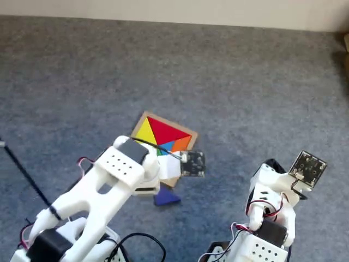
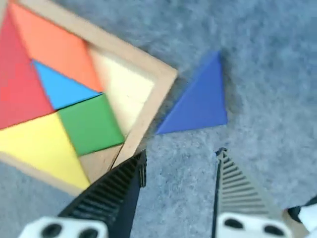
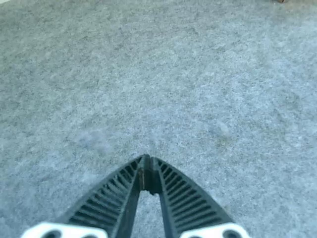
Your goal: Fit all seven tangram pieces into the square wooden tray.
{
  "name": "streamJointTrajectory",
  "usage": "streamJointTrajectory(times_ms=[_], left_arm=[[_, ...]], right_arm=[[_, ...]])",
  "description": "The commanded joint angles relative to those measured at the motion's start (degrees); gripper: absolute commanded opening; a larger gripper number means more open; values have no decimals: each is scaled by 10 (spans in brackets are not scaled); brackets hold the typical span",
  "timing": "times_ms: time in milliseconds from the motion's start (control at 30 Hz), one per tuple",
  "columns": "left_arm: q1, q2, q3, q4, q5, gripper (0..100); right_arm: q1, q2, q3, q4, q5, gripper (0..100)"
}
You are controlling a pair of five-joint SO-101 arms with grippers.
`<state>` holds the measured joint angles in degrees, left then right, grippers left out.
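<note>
The square wooden tray (image 2: 159,84) holds red (image 2: 20,89), orange (image 2: 54,44), light blue (image 2: 62,89), green (image 2: 89,124) and yellow (image 2: 39,146) pieces, with a bare pale slot (image 2: 126,89) along one side. A dark blue triangle (image 2: 198,101) lies on the carpet just outside the tray's corner. My left gripper (image 2: 181,154) hangs open above the carpet, close to that triangle and beside the tray's edge, holding nothing. In the high view the left arm (image 1: 122,169) covers the tray's (image 1: 143,117) near part, and the blue triangle (image 1: 166,198) peeks out beneath it. My right gripper (image 3: 148,171) is shut over bare carpet.
Grey carpet covers the whole work surface. The right arm (image 1: 278,202) stands folded at the lower right of the high view, well away from the tray. A black cable (image 1: 24,174) runs along the left edge.
</note>
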<state>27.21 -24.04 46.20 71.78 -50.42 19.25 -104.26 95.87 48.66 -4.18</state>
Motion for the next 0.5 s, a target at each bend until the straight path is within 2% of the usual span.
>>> streamJointTrajectory(times_ms=[0, 267, 467], left_arm=[[39, 36, -5, 4, -18, 225], [68, 130, -9, -76, -16, 225], [67, 164, -39, -80, -16, 225]], right_arm=[[6, -9, 72, -14, 8, 9], [6, -9, 72, -14, 8, 9], [5, -9, 72, -14, 8, 9]])
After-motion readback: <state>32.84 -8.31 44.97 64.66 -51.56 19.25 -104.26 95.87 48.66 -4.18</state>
